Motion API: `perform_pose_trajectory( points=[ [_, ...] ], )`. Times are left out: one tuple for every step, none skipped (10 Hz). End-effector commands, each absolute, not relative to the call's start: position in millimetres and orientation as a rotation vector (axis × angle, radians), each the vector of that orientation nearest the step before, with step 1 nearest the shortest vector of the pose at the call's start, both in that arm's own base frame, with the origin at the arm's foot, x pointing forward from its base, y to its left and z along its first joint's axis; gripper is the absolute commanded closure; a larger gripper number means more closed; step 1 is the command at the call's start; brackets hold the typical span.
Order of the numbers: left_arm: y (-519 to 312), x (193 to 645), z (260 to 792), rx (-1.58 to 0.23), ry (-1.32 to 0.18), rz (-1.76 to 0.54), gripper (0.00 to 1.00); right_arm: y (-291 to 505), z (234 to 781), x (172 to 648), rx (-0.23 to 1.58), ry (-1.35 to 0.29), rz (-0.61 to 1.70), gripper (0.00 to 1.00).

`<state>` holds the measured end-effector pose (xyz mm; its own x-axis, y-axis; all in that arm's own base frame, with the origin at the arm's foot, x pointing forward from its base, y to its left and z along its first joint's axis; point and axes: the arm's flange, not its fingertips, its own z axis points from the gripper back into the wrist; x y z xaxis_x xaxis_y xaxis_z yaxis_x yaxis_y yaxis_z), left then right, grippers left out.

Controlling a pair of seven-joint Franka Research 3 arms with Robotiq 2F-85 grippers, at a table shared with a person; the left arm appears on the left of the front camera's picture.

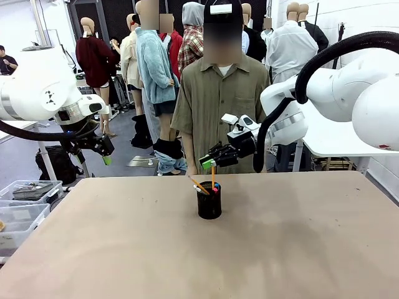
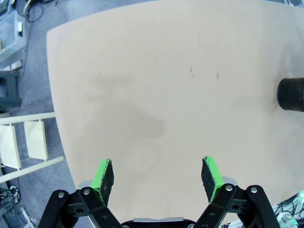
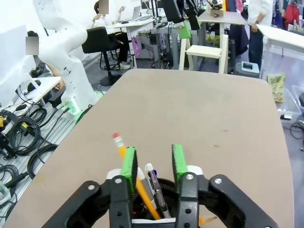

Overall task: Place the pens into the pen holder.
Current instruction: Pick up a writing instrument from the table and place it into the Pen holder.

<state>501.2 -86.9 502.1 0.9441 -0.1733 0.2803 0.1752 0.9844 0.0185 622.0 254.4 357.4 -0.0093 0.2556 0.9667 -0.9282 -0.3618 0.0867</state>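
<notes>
Hovering directly above pen holder (image 1: 209, 200), right end effector (image 1: 212, 160) part-spread, pens (image 3: 148, 187) below pads.

We could read no text, label, brand, number or sign in any of the three views. The arms, the table, the pen holder and the pens carried no print that we could make out, and whatever hung or stood in the room behind was too small or blurred to read.
</notes>
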Motion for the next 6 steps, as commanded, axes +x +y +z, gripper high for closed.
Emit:
perform_pose_trajectory(
  points=[
    [-84, 500, 502, -0.012, -0.292, -0.19, 0.04, 250, 364, 621, 1.291, -0.769, 1.582, 0.03],
    [-84, 500, 502, -0.012, -0.292, -0.19, 0.04, 243, 370, 614, 1.28, -0.785, 1.582, 0.03],
    [-84, 500, 502, -0.012, -0.292, -0.19, 0.04, 235, 377, 602, 1.246, -0.795, 1.582, 0.03],
    [-84, 500, 502, -0.012, -0.292, -0.19, 0.04, 222, 387, 589, 1.175, -0.813, 1.553, 0.03],
    [-84, 500, 502, -0.012, -0.292, -0.19, 0.04, 202, 397, 576, 1.11, -0.846, 1.488, 0.03],
    [-84, 500, 502, -0.012, -0.292, -0.19, 0.04, 178, 408, 563, 1.039, -0.874, 1.419, 0.03]
  ],
)
